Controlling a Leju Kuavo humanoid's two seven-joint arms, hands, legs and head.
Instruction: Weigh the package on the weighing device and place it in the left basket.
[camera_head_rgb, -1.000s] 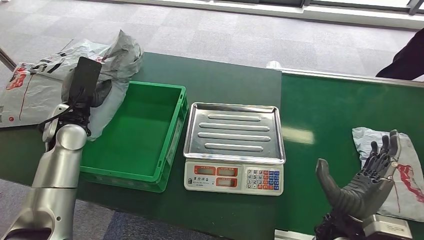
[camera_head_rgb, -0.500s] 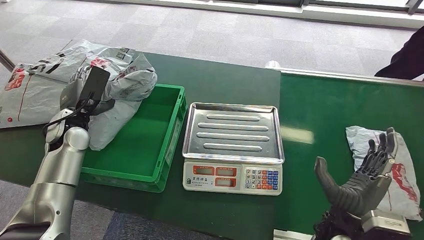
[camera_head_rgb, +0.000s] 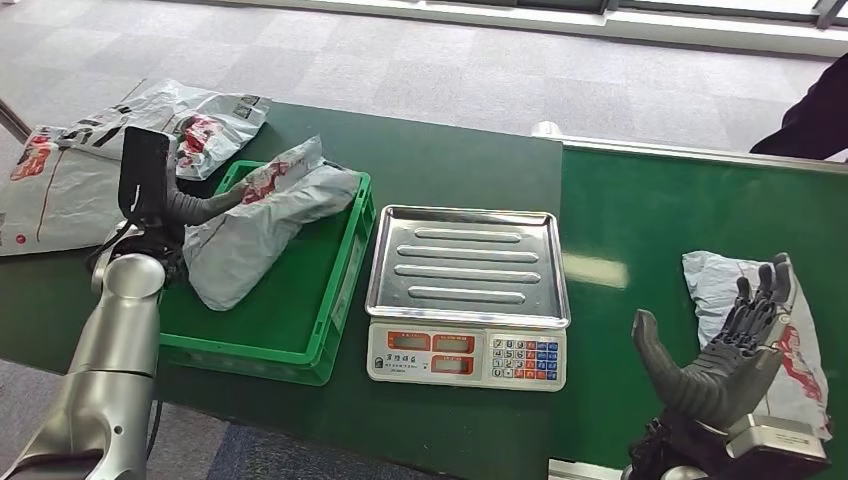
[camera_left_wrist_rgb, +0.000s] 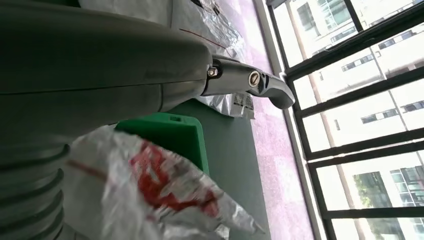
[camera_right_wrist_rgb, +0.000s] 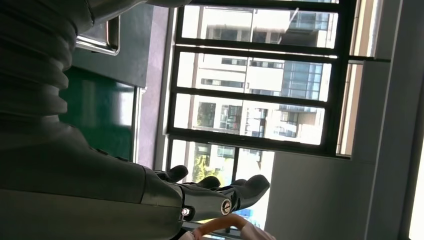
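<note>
Since a second ago my left hand (camera_head_rgb: 165, 205) had carried the grey package (camera_head_rgb: 262, 225) rightward from beyond the basket's left edge, so that the package now lay across the far left part of the green basket (camera_head_rgb: 300, 305). Its long axis ran diagonally, the near end low and to the left inside the basket, the far end pointing right and away, lying over the far rim. My left fingers were against its left side; I could not tell whether they still gripped it. The basket held nothing else that I could see.

My right hand (camera_head_rgb: 730, 350) hovered palm-up with its fingers spread wide, holding nothing, just above a second grey bag (camera_head_rgb: 720, 285) on the right. The scale (camera_head_rgb: 467, 290) stood between, its steel tray bare.

Two more grey mailers (camera_head_rgb: 80, 150) lay at the far left. All of it sat on a dark green table (camera_head_rgb: 650, 220), with grey carpet tiles beyond and tall windows showing buildings outside.
</note>
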